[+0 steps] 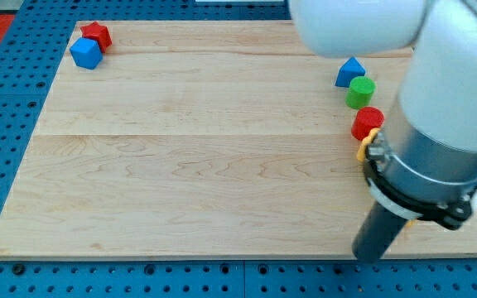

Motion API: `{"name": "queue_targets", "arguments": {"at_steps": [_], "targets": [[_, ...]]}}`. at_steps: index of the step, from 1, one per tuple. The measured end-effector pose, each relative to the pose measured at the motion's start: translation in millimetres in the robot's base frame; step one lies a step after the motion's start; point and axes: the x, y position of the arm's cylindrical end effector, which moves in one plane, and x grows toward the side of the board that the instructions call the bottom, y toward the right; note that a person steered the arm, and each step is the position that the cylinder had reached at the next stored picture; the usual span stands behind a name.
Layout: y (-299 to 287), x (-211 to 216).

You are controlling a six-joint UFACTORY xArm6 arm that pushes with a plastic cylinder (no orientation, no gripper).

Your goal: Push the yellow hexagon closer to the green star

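Only a small yellow sliver (363,146) shows at the view's right, just below a red round block (368,122); the arm hides the rest, so I cannot make out its shape. No green star shows; the only green block is a round one (360,91). My dark rod comes down at the lower right and my tip (369,258) rests near the board's bottom edge, well below the yellow sliver and apart from it.
A blue triangular block (350,72) sits above the green round block. A red block (96,35) and a blue cube (85,54) touch at the board's top left corner. The arm's large body (437,141) covers the wooden board's (205,149) right side.
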Motion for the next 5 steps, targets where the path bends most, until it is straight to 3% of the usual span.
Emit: {"name": "queue_targets", "arguments": {"at_steps": [3, 5], "targets": [[74.8, -23.4], [65.5, -39.6]]}}
